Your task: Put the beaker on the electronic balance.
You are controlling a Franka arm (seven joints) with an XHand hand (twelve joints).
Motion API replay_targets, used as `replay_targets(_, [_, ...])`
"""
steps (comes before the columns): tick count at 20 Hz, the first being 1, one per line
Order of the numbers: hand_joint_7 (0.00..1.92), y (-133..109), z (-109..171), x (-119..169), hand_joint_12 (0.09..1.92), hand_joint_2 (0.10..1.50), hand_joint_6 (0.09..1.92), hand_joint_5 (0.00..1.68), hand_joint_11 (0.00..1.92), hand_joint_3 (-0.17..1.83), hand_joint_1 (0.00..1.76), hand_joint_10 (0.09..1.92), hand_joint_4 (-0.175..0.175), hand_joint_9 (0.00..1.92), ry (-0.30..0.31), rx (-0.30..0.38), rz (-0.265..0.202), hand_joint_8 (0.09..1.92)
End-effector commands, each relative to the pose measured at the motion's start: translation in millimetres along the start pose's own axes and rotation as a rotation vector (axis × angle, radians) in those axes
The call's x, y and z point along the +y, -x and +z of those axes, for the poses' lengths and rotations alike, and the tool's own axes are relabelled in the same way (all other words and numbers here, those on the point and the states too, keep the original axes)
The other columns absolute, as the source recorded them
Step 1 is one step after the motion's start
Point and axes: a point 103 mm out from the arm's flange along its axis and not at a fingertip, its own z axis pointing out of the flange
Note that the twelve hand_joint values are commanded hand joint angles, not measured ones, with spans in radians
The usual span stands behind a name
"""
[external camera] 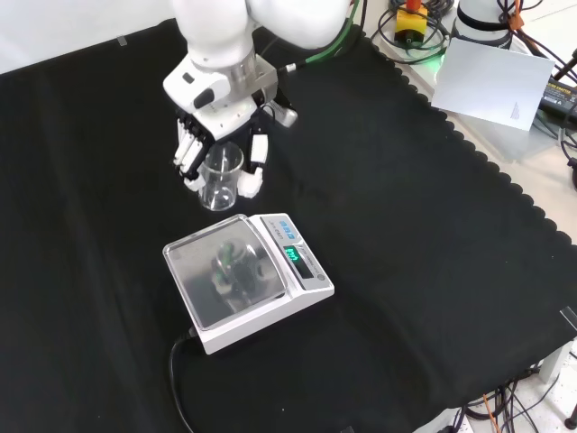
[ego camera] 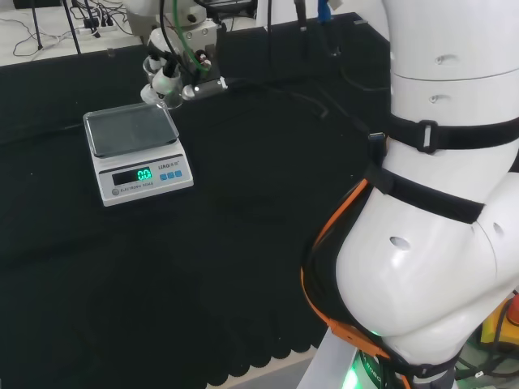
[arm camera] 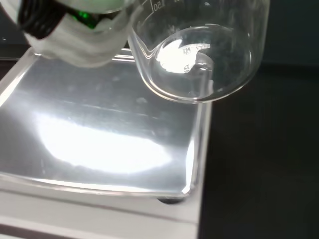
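In the front view, the electronic balance is seen nearest on the black cloth, its steel pan bare. Just beyond its far edge, the clear beaker is gripped upright between the curled fingers of the hand.

Even overhead light is falling on the black cloth, which is soaking it up and showing almost no shadows. In the wrist view a broad white glare is spreading across the steel pan of the balance, and a smaller highlight is glinting inside the beaker. The hand is sitting close to that lens and blurring into a pale smear. In the head view the white arm link is looking bright, nearly washed out.
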Motion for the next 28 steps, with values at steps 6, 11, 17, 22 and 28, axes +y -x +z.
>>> replay_targets(6, [0.83, -27, 47, 40, 0.96, 0.87, 1.18, 0.94, 1.25, 0.55, 1.12, 1.16, -0.105, 1.14, -0.089, 0.056, -0.025, 1.37])
replay_targets(11, [0.83, -30, 62, 47, 0.96, 0.87, 1.18, 0.94, 1.25, 0.55, 1.12, 1.16, -0.102, 1.14, -0.111, 0.049, -0.018, 1.37])
replay_targets(17, [0.83, -37, 68, 49, 0.96, 0.87, 1.18, 0.94, 1.24, 0.56, 1.11, 1.16, -0.099, 1.14, -0.125, 0.061, -0.028, 1.37])
replay_targets(22, [0.58, -39, 63, 49, 1.22, 0.56, 0.93, 0.31, 0.84, 0.77, 0.98, 1.07, -0.046, 0.99, -0.126, 0.089, -0.072, 1.22])
replay_targets(28, [0.06, -32, 41, 42, 1.42, 0.53, 0.09, 0.01, 0.11, 0.36, 0.63, 0.87, 0.016, 0.34, -0.041, 0.125, -0.111, 0.68])
